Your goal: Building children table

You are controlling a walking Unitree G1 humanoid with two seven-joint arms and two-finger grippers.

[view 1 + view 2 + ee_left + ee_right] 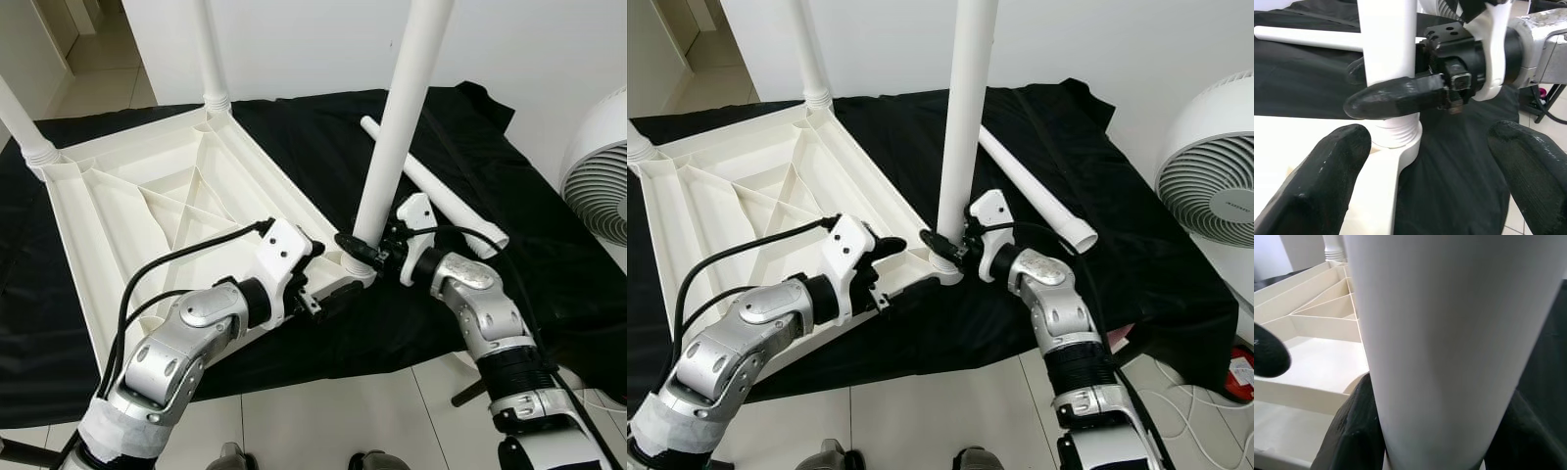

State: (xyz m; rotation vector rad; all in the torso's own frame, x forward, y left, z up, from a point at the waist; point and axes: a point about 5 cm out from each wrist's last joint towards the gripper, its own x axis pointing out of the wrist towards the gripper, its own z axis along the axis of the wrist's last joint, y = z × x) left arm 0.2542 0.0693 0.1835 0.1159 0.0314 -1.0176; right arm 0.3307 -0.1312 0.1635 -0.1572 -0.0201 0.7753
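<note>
The white table top [147, 196] lies upside down on a black cloth [323, 137]. A white leg [402, 117] stands upright in its near corner socket [358, 264]. My right gripper [362, 250] is shut on the leg just above the socket, and its black fingers [1356, 431] hug both sides of the tube [1449, 333]. My left gripper [318, 284] is open at the table's rim beside that corner, with its fingers [1327, 171] spread wide facing the socket [1396, 137]. A loose leg [441, 191] lies on the cloth behind.
Two more legs stand in the far corner [211, 59] and the left corner [20, 122]. A white fan [1210, 166] stands at the right, with cables [1205, 401] on the floor below it. Pale floor tiles [323, 421] run along the cloth's front edge.
</note>
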